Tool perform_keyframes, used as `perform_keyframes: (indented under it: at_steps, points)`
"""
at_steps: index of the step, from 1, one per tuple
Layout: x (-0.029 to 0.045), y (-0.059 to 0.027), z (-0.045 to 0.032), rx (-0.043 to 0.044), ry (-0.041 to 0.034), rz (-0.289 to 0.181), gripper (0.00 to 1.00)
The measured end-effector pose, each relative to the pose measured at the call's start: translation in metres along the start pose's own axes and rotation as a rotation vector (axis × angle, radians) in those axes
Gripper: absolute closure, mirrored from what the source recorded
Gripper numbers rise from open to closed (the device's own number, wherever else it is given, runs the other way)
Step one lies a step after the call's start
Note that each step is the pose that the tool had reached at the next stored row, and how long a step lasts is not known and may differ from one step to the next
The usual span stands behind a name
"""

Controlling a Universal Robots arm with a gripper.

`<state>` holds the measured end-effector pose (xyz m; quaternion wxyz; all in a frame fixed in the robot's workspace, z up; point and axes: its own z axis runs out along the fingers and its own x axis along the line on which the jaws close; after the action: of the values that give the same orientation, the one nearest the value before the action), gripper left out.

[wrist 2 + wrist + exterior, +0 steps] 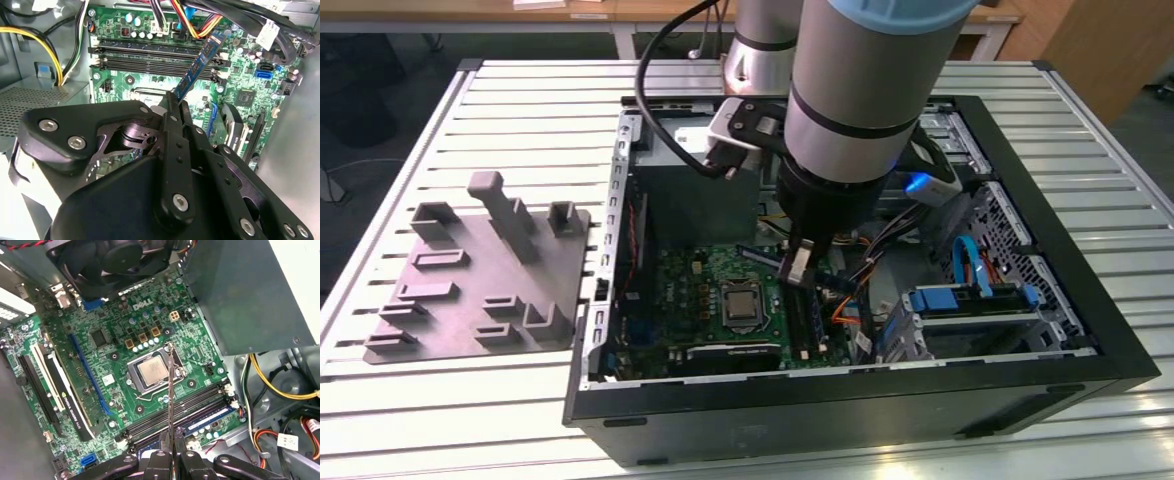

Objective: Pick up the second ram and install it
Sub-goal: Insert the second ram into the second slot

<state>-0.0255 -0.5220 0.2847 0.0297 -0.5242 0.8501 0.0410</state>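
The arm [867, 90] comes in from the top of the exterior view and drops steeply, its thick grey link with the pale blue cap standing nearly vertical. A black cable loops off the wrist [750, 125] toward the exterior view's left. Below the link the hand [797, 268] points straight down. In both wrist views its black fingers [172, 150] are pressed together, pinching the second ram [197, 65] near its middle. The strip juts out past the fingertips and appears edge-on, as a thin line, in the first wrist view.
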Motion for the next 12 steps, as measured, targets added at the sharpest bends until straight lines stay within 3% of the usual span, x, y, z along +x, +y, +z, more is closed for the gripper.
perform_keyframes:
  at_steps: [12]
  points:
    - [0.0000, 0.0000, 0.0000, 0.0071, -0.0029, 0.075, 0.86]
